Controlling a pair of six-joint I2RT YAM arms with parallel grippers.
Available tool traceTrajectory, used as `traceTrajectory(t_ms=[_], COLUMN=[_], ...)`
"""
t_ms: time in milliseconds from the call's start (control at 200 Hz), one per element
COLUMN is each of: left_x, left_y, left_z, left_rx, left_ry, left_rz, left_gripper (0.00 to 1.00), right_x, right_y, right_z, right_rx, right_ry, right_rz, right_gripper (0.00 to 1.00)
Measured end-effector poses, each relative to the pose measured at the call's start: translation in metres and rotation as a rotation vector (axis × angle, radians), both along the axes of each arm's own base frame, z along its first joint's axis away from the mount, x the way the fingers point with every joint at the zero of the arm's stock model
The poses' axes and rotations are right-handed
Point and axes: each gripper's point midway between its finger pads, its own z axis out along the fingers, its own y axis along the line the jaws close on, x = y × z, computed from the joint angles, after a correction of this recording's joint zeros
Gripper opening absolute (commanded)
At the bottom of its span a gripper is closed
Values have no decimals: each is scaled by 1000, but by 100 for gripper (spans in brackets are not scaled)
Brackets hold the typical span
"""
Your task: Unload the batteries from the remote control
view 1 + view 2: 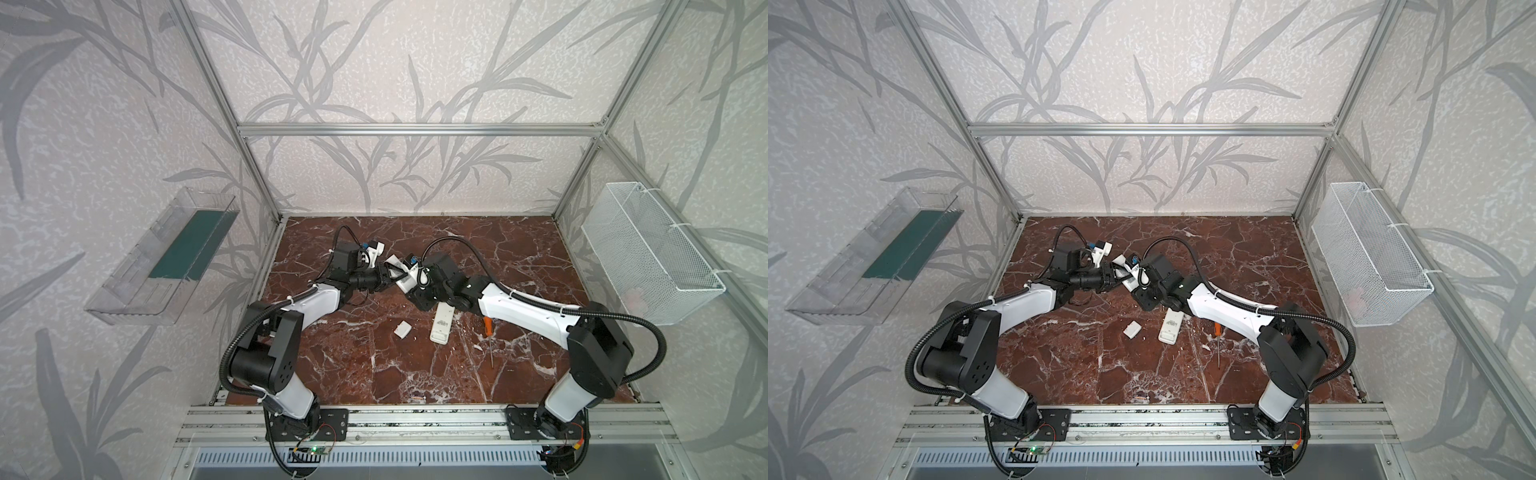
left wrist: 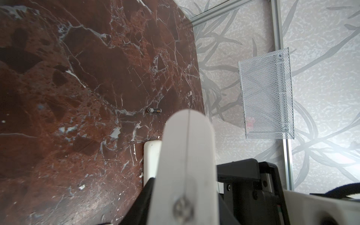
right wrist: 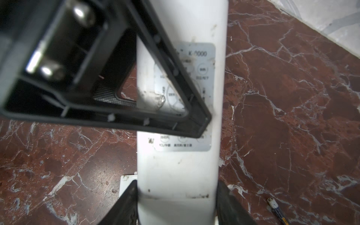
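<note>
Right gripper (image 3: pixel 176 194) clamps the white remote (image 3: pixel 181 167) by one end, held off the table (image 2: pixel 68 116), probably so the left gripper (image 1: pixel 385 275) can work its back; whether that one grips, I cannot tell. One battery (image 2: pixel 154 110) lies loose on the table, roughly three o'clock from both, touching neither.

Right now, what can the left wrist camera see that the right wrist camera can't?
Only the left wrist view shows the white mesh basket hanging on the wall. Only the right wrist view shows the silvery button panel on the remote, which the right gripper clamps. Both show the marble table and a battery lying on it, though I cannot tell if it is the same battery.
</note>
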Motion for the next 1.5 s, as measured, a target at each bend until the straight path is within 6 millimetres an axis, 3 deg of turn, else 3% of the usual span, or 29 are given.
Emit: traceTrajectory(t_ms=[120, 205, 295, 390, 535, 705, 865, 985, 1105, 1305, 1500], left_x=[1, 3, 5, 8, 13, 17, 8, -2, -8, -9, -9], left_y=[-1, -2, -3, -4, 0, 10, 28, 40, 44, 46, 48], left_z=[2, 6, 12, 22, 25, 39, 83, 120, 139, 137, 135], left_rx=[-15, -28, -44, -82, -111, -101, -89, -100, -115, -137, -177], left_ry=[4, -3, -34, -67, -97, -167, -345, -469, -520, -489, -450], left_rz=[1, 4, 3, 12, 66, 148, 239, 292, 313, 330, 351], left_gripper=[28, 18, 15, 12, 9, 9, 9, 9, 9, 9, 9], right_x=[-1, 0, 1, 3, 3, 0, 5, 4, 8, 10, 6], right_y=[1, 1, 0, -5, -15, -50, -69, -57, -37, -10, 8], right_z=[0, 0, 7, 19, 59, 110, 113, 105, 108, 113, 116], right_rx=[2, 4, 22, 35, 115, 334, 530, 639, 751, 879, 938], right_ry=[1, 2, -5, -27, -74, -65, 40, 158, 252, 362, 414], right_rz=[7, 5, -8, -32, -101, -259, -387, -403, -390, -344, -310], right_gripper=[31, 44, 59, 66, 70, 72, 72, 73, 77, 79, 61])
